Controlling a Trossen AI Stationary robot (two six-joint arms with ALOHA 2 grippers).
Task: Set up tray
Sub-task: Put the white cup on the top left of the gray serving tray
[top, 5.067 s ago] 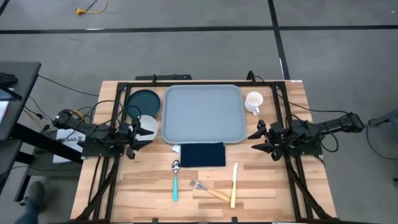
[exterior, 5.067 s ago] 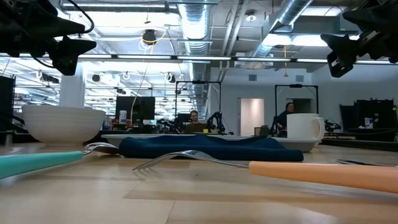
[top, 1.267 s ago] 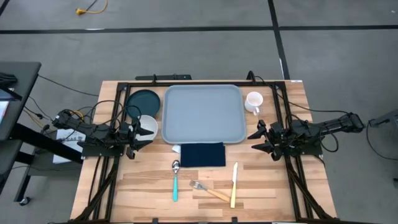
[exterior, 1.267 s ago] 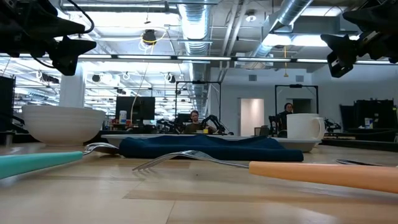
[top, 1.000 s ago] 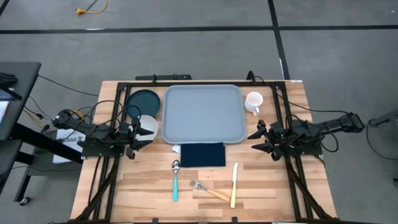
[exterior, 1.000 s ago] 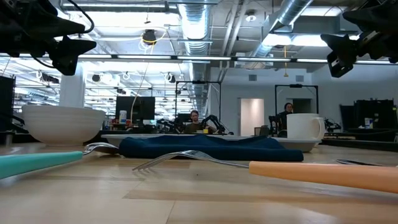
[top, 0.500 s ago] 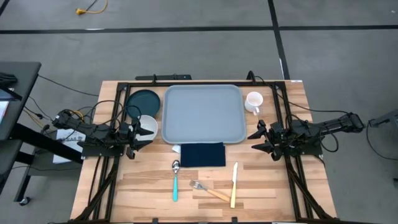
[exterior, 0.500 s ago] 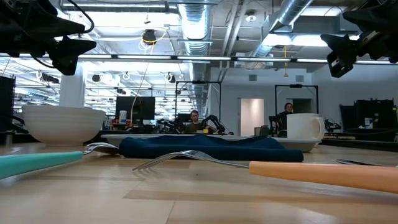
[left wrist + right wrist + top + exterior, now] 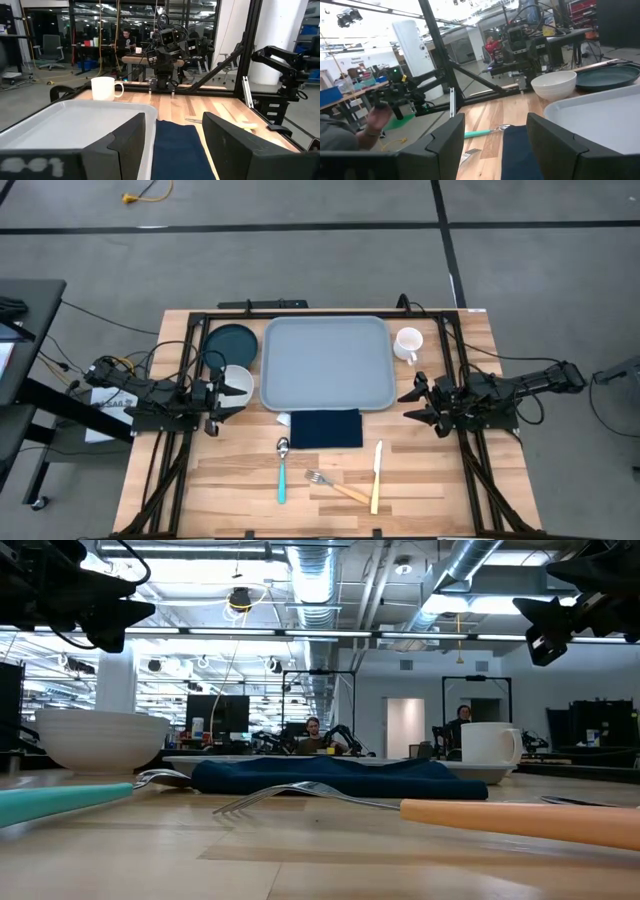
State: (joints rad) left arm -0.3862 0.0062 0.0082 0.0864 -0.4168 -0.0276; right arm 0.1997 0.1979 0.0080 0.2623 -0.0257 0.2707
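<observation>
Comparing this moment with the earlier frames, nothing on the table has shifted. The tray (image 9: 325, 363) lies flat at the table's far middle, between the dark teal plate (image 9: 231, 340) and the white mug (image 9: 408, 343), with the navy napkin (image 9: 324, 428) just beside its near edge. The left gripper (image 9: 234, 399) stays raised by the white bowl (image 9: 237, 381), fingers spread and empty. The right gripper (image 9: 412, 405) stays off the tray's right near corner, likewise about half open and holding nothing.
</observation>
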